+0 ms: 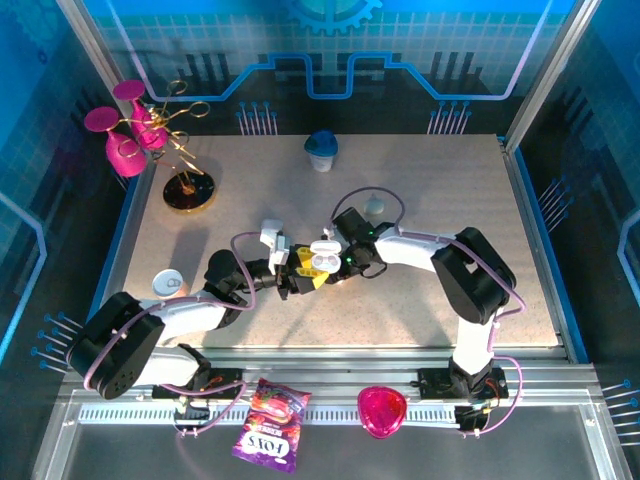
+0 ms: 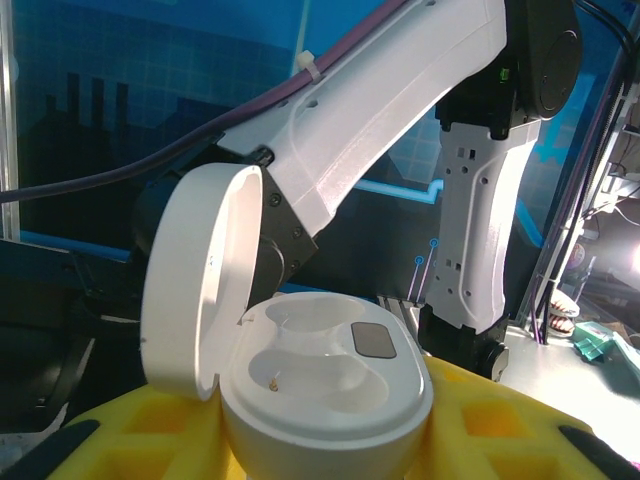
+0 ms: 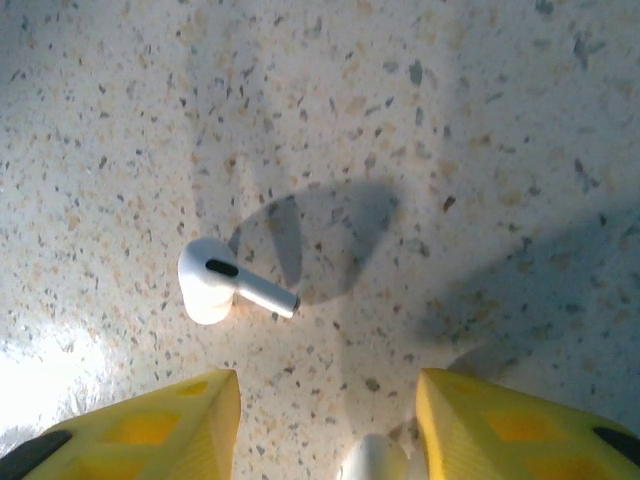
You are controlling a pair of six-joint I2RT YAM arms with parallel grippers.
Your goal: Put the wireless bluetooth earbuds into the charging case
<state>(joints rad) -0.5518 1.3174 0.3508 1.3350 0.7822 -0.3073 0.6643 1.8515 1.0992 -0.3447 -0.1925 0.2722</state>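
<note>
Holding the charging case (image 2: 330,400) tight, my left gripper (image 1: 300,272) has its yellow fingers (image 2: 130,440) pressed on both sides of it. It is one smooth, round, white case. Its lid stands open on the left. Inside are two little cups, and both are empty. My right arm (image 2: 400,90), white and hard, crosses close behind the case.

My right gripper (image 3: 330,420) hangs over the table (image 1: 440,180) with its jaws apart and nothing between them. Just in front of its two yellow fingers (image 3: 170,425) lies one earbud (image 3: 225,283). It is white and shiny, with a round head and a short stem, and it lies flat on the speckled table. A small white bit peeks in at the bottom edge, but I cannot tell what it is.

Farther away I see a gold stand with pink glasses (image 1: 150,135), one blue-lidded cup (image 1: 322,150), one pink heart (image 1: 382,410) and one purple candy bag (image 1: 270,428).
</note>
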